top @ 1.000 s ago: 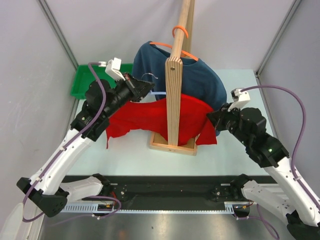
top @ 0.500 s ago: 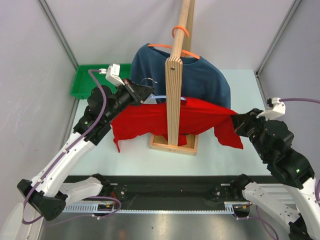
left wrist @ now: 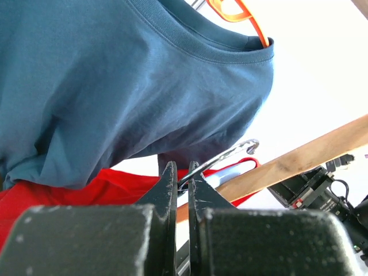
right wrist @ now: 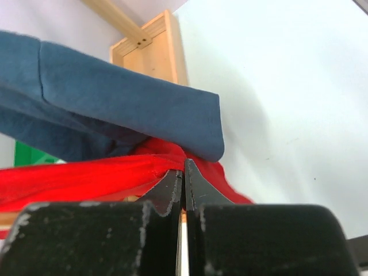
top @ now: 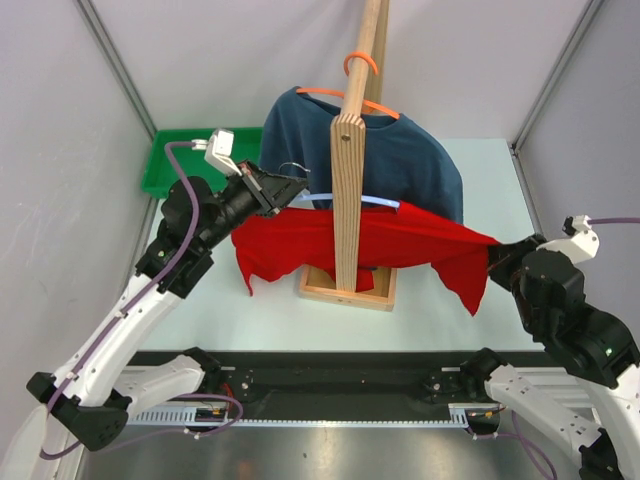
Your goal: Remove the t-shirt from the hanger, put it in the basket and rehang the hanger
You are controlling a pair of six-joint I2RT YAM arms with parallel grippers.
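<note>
The red t-shirt (top: pixel 410 240) is stretched sideways behind the wooden post, draped on a light-blue hanger (top: pixel 372 203) whose bar shows above the cloth. My left gripper (top: pixel 298 190) is shut on the hanger's metal hook (left wrist: pixel 230 155), seen between its jaws in the left wrist view (left wrist: pixel 182 172). My right gripper (top: pixel 492 252) is shut on the red t-shirt's right edge (right wrist: pixel 86 175) and holds it taut to the right; in the right wrist view its jaws (right wrist: pixel 184 167) pinch the red fabric.
A blue t-shirt (top: pixel 400 160) hangs on an orange hanger (top: pixel 360 65) from the wooden rack (top: pixel 345 180), just behind the red one. The rack's base (top: pixel 345 292) sits mid-table. A green bin (top: pixel 178 160) stands at the back left. Grey walls close both sides.
My right gripper has moved right and toward the near edge with the red t-shirt, stretching it out. The light-blue hanger bar has come into view. My left gripper shifted slightly, holding the hook.
</note>
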